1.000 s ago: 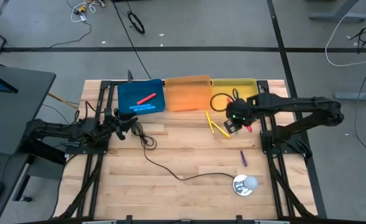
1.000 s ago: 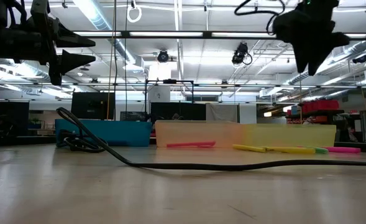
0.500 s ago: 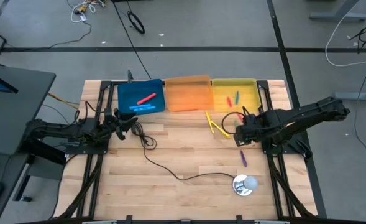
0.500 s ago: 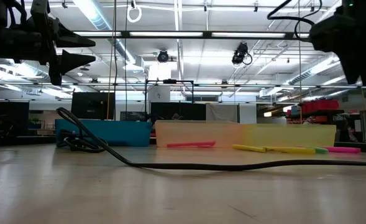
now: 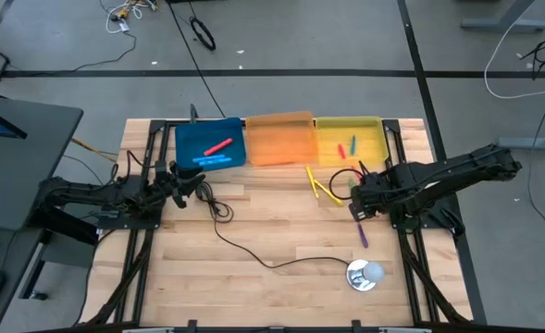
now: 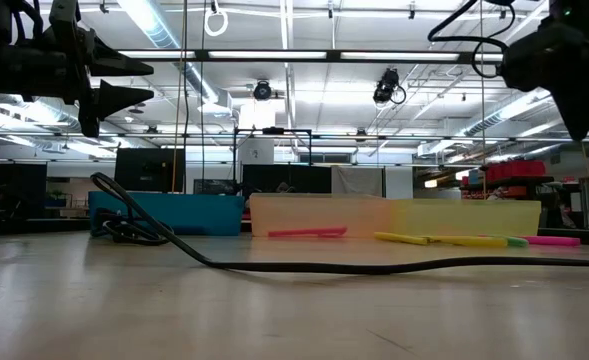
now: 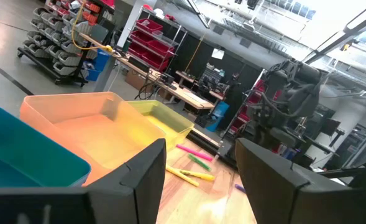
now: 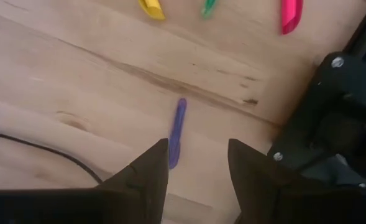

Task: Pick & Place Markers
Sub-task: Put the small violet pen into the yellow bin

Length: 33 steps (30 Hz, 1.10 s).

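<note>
Several markers lie on the table. A purple marker (image 5: 363, 236) (image 8: 176, 132) lies alone toward the near edge. Two yellow markers (image 5: 320, 188), a green marker (image 8: 208, 6) and a pink marker (image 8: 291, 14) lie in front of the yellow tray (image 5: 376, 123). Inside that tray are a red marker (image 5: 340, 150) and a blue marker (image 5: 353, 145). The blue tray (image 5: 187, 139) holds a red marker (image 5: 218, 146) and two blue markers (image 5: 212, 160). My right gripper (image 5: 359, 203) (image 8: 195, 180) hangs open above the table, just beyond the purple marker. My left gripper (image 5: 196, 185) (image 7: 201, 180) waits open in front of the blue tray.
An orange tray (image 5: 279, 139) stands between the blue and yellow trays along the far edge. A thin black cable (image 5: 253, 254) runs from beside the left gripper across the wood to a round silver-white object (image 5: 365, 274) near the near edge. Dark frame rails (image 5: 406, 240) flank both sides.
My right gripper has moved from the front of the yellow tray toward the table's near and right edges, ending above the spot just beyond the purple marker, uncovering the tray's red and blue markers. It has barely moved in the last half second. The left arm kept still.
</note>
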Motion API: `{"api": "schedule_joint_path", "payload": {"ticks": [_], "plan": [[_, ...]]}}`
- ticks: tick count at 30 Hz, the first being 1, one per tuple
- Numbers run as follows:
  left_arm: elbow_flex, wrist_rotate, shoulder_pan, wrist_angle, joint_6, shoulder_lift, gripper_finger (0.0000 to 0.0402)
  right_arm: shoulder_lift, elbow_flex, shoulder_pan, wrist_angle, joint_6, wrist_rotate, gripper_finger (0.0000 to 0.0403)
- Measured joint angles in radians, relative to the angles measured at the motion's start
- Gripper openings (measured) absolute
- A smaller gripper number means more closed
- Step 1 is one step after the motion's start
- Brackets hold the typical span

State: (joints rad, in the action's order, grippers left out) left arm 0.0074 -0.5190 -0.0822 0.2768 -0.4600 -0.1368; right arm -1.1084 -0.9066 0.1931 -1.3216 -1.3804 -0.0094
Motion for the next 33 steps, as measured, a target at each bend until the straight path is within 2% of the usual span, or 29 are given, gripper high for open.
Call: {"api": "schedule_joint_path", "payload": {"ticks": [12,23,33], "plan": [[0.000,0.000,0.000,0.000,0.000,0.000,0.0200,-0.046,0.009,0.038,0.115,-0.101,-0.025,0.0165],[0.000,0.000,0.000,0.000,0.000,0.000,0.0200,-0.063,0.211,0.047,0.374,-0.156,-0.082,0.0165],[0.000,0.000,0.000,0.000,0.000,0.000,0.0200,-0.079,0.306,0.047,0.413,-0.157,-0.106,0.0165]]}}
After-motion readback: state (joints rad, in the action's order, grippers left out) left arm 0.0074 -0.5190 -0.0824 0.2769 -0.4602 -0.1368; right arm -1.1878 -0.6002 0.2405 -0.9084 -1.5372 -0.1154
